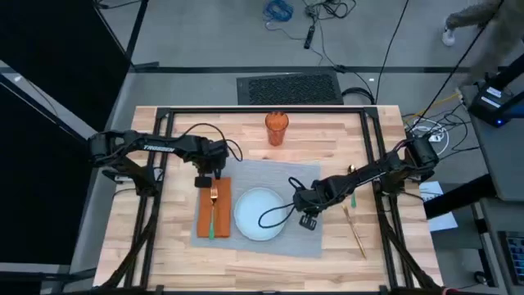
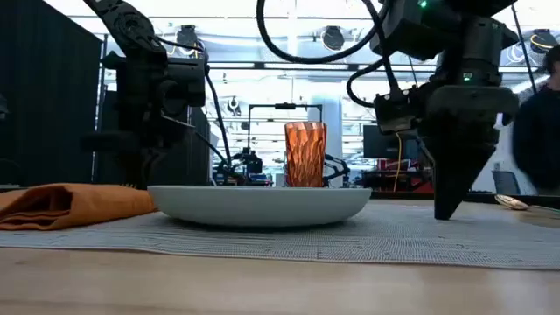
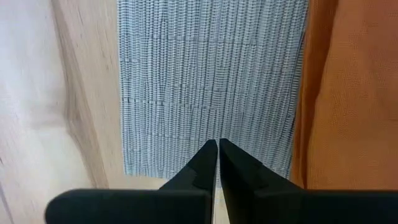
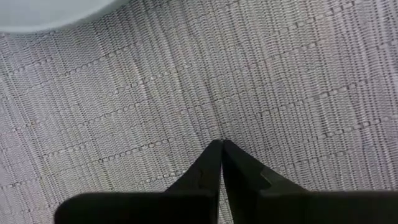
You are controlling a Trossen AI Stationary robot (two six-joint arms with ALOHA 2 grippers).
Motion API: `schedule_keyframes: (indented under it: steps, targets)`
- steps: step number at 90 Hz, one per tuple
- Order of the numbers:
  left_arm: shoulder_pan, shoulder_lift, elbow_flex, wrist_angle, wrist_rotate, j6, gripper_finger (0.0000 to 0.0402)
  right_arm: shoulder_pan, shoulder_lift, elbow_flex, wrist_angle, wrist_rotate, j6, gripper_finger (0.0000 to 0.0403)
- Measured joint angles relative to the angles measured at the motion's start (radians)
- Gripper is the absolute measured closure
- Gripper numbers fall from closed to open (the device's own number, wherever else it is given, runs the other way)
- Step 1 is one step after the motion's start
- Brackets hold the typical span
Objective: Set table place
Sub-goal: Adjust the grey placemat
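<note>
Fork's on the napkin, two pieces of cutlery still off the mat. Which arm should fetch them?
Right, probably. Its pincer sits over the placemat beside the plate, with the remaining cutlery on that side. The left pincer is across the plate by the napkin.

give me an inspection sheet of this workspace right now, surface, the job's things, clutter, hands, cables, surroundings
Surface: light-wood table, grey placemat centred.
Job's things: plate on the placemat; fork on the orange napkin beside it; tumbler off the mat; cutlery on bare wood.
Clutter: nothing seen.
Hands: left hand shut, above the placemat's edge by the napkin; right hand shut, at the placemat beside the plate.
Cables: black loop over the plate.
Surroundings: floor cables, a person.
</note>
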Motion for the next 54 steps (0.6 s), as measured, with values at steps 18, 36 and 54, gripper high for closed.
schedule_keyframes:
  steps: [18, 36, 54]
  targets:
    - [-0.015, 0.000, 0.000, -0.008, 0.076, -0.031, 0.0398, -0.019, 0.000, 0.000, -0.012, -0.014, -0.020, 0.0403]
    - [-0.067, 0.000, -0.003, -0.024, 0.100, -0.070, 0.0398, -0.034, 0.001, 0.000, -0.028, -0.022, -0.050, 0.0403]
    - [-0.123, 0.000, -0.003, -0.020, 0.102, -0.110, 0.0398, -0.034, 0.001, 0.000, -0.037, -0.015, -0.068, 0.0403]
